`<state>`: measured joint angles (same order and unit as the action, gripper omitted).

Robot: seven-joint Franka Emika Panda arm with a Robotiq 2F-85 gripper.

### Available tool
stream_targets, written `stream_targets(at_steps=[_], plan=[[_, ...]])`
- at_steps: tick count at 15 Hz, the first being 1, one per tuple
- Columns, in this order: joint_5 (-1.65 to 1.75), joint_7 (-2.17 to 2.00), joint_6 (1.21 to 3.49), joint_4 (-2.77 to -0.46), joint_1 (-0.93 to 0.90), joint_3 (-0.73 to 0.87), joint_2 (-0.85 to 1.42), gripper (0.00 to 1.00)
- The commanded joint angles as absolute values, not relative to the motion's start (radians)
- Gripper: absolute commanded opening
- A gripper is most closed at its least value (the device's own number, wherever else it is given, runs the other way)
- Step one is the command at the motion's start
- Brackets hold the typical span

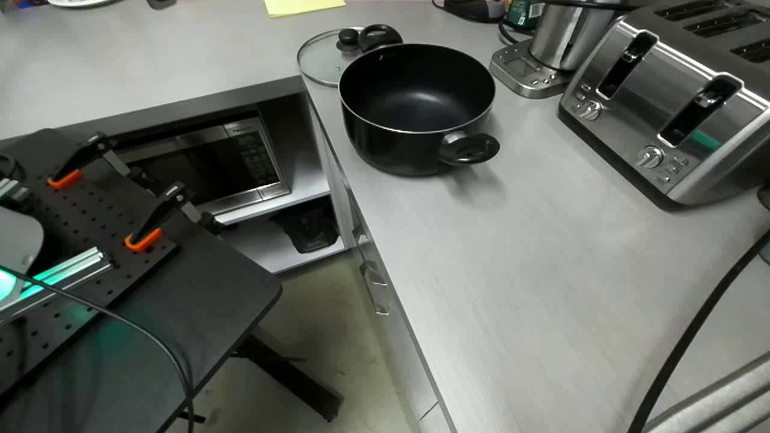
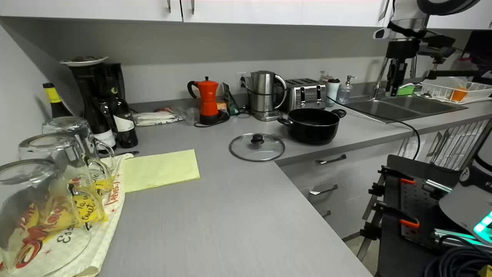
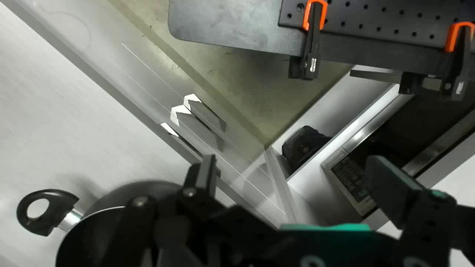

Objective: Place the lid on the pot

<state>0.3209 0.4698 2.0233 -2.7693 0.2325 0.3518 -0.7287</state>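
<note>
The glass lid with its black knob lies flat on the grey counter, knob up, beside the pot. In an exterior view the pot hides part of it. The black pot stands upright and uncovered near the counter's inner corner. In the wrist view part of the pot shows at lower left, partly behind my finger; the lid is out of view there. My gripper is open, with nothing between its fingers. It hangs in the air, higher than the counter, apart from lid and pot.
A toaster and steel kettle stand behind the pot. A red moka pot, yellow cloth and glass mugs are farther along. The counter edge drops to drawers. A cable crosses near the sink.
</note>
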Motion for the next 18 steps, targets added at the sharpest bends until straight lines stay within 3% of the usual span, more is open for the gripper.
stream_targets(at_steps=[1, 11, 18], plan=[[0.318, 0.471, 2.022, -2.768, 0.235, 0.348, -0.728, 1.00], [0.316, 0.466, 2.033, -2.742, 0.217, 0.335, -0.702, 1.00], [0.299, 0.466, 2.062, -2.636, 0.136, 0.287, -0.566, 1.00]])
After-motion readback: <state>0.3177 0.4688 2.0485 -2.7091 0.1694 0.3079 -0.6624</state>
